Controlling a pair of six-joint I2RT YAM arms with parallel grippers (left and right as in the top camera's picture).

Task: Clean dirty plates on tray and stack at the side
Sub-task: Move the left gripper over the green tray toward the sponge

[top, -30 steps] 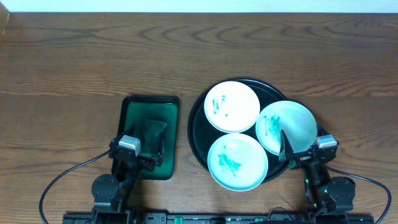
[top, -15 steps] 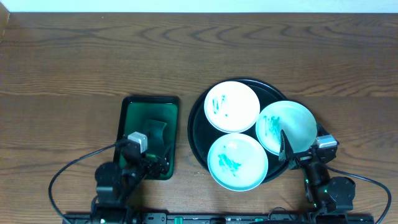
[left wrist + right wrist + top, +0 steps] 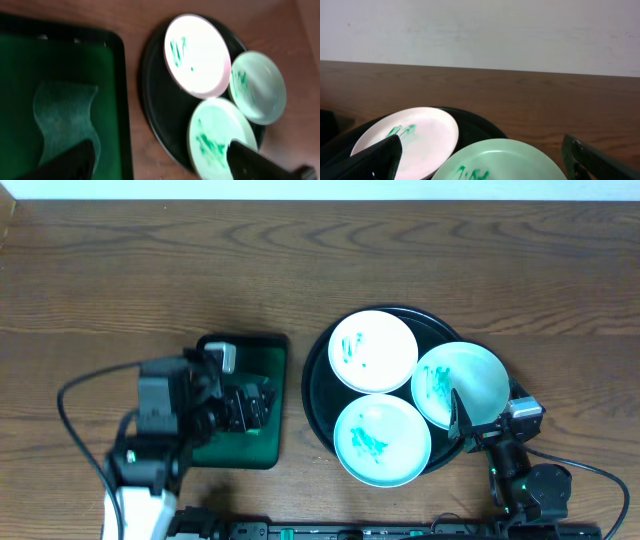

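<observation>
The black tray (image 3: pixel 320 385) holds three plates, each with teal smears: a white one at the back (image 3: pixel 373 351), a mint one at the right (image 3: pixel 462 383) and a mint one at the front (image 3: pixel 382 440). My left gripper (image 3: pixel 245 408) hangs open and empty above the dark-green tray. In the left wrist view its gripper (image 3: pixel 160 165) looks down on the black tray (image 3: pixel 152 100) and the plates (image 3: pixel 197 52). My right gripper (image 3: pixel 468 423) hangs open above the right plate's near rim. In the right wrist view its gripper (image 3: pixel 487 165) frames that mint plate (image 3: pixel 500 160).
A rectangular dark-green tray (image 3: pixel 270 365) lies left of the black tray. A greenish cloth (image 3: pixel 65 115) lies in it. Brown wooden table (image 3: pixel 300 270) surrounds both. Cables trail from both arm bases at the front edge.
My left arm has stayed over the green tray and turned its gripper. The right arm and the plates have not moved.
</observation>
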